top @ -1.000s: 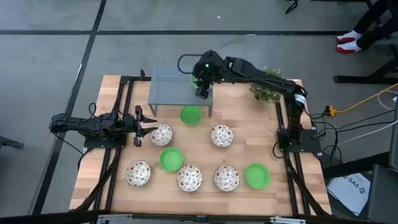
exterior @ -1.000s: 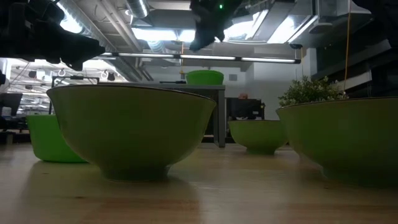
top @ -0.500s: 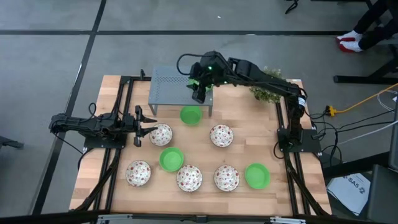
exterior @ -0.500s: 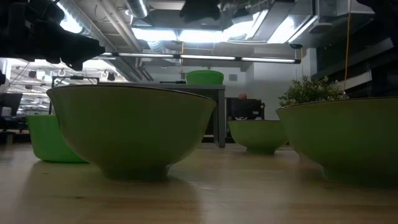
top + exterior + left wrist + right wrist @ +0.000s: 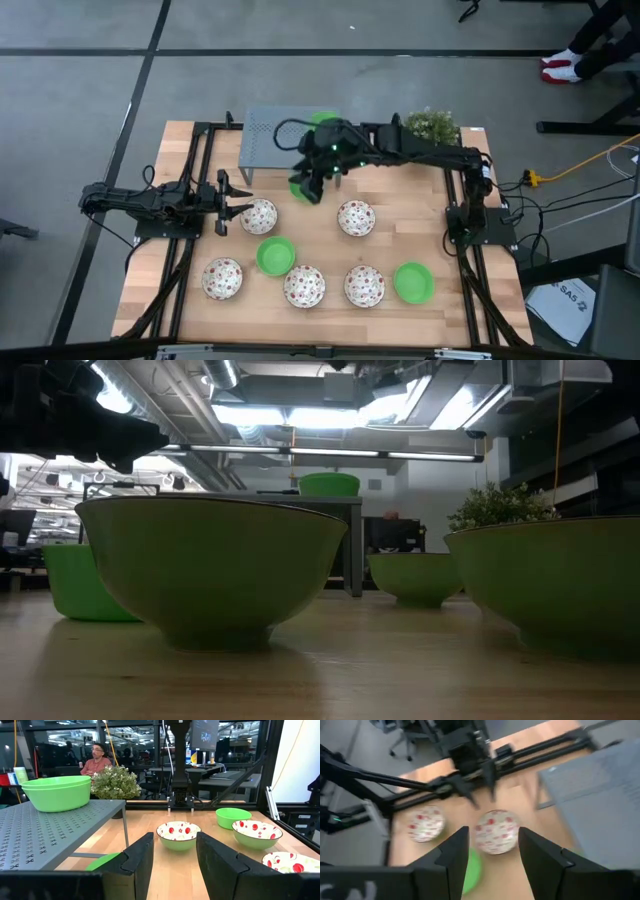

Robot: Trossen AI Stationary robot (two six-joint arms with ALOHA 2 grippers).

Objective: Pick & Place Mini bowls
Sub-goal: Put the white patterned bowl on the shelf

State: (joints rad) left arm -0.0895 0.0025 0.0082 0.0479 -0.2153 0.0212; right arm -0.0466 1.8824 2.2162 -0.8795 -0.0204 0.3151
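Observation:
A plain green mini bowl stands on the right end of the grey perforated shelf. In front of the shelf my right gripper hangs open and empty, high over another green bowl. Several more mini bowls stand upright on the table: speckled ones, green ones. My left gripper waits open at the table's left edge, pointing level.
A small bushy plant stands at the far right by the shelf. Black frame rails run along both table sides. A person sits in the room beyond the table.
My right gripper has drawn back from over the shelf's right end toward the table's near side and a little left, rising out of the low view. The green bowl stays on the shelf.

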